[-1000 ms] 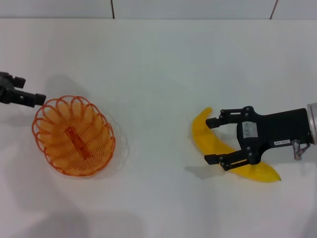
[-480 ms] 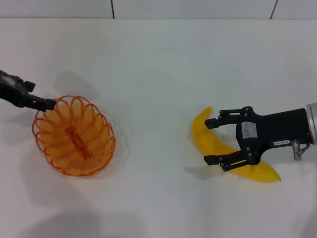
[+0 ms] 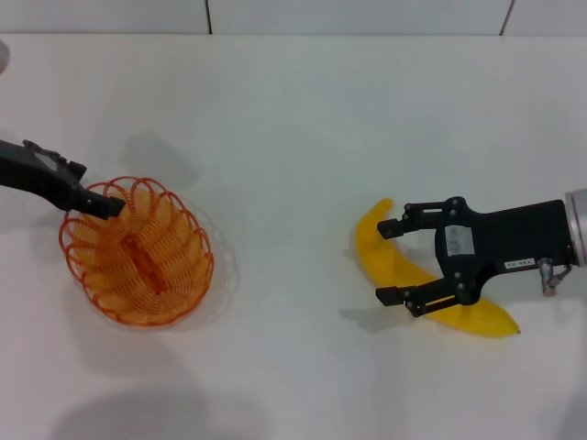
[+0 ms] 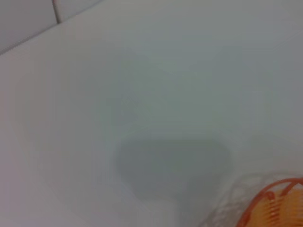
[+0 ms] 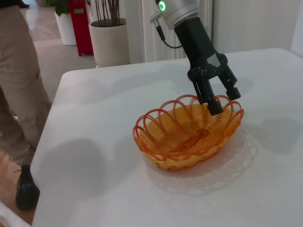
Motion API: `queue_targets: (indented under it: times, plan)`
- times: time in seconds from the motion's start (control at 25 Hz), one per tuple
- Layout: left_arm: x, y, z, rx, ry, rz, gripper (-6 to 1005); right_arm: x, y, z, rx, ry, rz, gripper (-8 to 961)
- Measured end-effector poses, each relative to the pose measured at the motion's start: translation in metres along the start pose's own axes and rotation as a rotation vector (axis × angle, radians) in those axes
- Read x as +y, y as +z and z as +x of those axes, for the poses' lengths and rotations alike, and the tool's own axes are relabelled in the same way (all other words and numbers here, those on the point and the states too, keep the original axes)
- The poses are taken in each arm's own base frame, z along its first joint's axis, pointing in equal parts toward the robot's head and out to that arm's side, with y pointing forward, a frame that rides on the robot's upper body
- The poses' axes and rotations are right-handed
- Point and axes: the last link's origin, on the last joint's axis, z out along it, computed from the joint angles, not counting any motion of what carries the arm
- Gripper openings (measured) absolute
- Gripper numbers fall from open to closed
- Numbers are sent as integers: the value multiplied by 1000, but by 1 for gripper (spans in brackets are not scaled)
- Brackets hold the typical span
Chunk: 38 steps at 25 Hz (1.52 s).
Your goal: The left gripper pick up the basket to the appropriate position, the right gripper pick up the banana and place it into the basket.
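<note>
The basket (image 3: 138, 252) rests on the white counter (image 3: 293, 119) on the robot's left side. It is upright, with its scalloped rim facing up. The left gripper (image 3: 108, 207) is at the far-left part of the basket rim, reaching in from the left edge of the head view. In the right wrist view, the left gripper (image 5: 223, 103) comes down onto the rim with its fingers (image 5: 214, 107) spread apart: one finger is inside the rim and the other is outside it, above the wire loops. The fingers straddle the rim and are not clamped on it. The left wrist view shows only the counter surface, a soft shadow and a small section of the basket (image 4: 274, 205) at one corner.

The banana (image 3: 417, 280) lies flat on the counter on the robot's right side, well apart from the basket. Its curve runs from a pointed end near the middle of the counter to the other pointed end closer to the robot. The right gripper (image 3: 393, 261) is positioned over the middle of the banana. Its fingers are wide open, both above the fruit, and do not press on it.

Beyond the counter, the right wrist view shows a standing person (image 5: 19, 94) and a potted plant (image 5: 111, 38).
</note>
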Motion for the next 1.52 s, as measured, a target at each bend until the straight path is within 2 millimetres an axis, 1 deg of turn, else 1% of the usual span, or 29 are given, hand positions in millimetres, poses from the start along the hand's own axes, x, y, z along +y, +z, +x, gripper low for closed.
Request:
queue_targets:
  times: [0.24,0.6,1.08,1.24,1.52]
  plan:
    - [4,6,1,-5,17,-3,909,-1,0,1,3,1,5,876]
    - [4,8,0,-10,22,3,910,-2,0,0,2,0,8,876]
    - [10,16,-1,-8,34,-7,831,-2,1,2,2,10,10,876]
    - [9,16,-2,-7,33,1,805,-2,1,2,3,15,10,876]
    - [8,17,-2,-1,35,13,655,-2,1,1,3,17,10,876]
